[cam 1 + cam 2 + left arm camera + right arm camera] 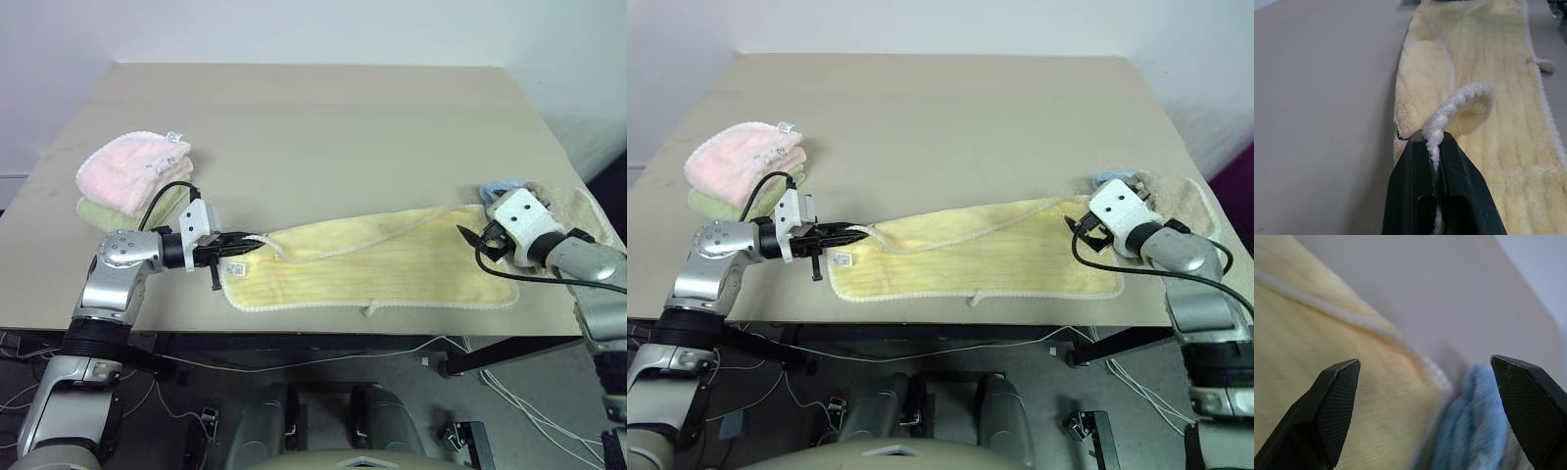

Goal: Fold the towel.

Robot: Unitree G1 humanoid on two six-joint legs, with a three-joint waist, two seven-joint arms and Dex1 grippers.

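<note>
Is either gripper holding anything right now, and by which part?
The left gripper is shut on the towel, pinching its stitched border at the left end. The right gripper is open, holding nothing.

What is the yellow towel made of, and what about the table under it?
The yellow towel looks like soft terry cloth, probably cotton: its surface is fuzzy, with faint ribbed rows and a paler corded border. The left gripper is shut on that border. The table looks like a smooth, matte beige board, perhaps laminate; its exact material is hard to tell.
</note>
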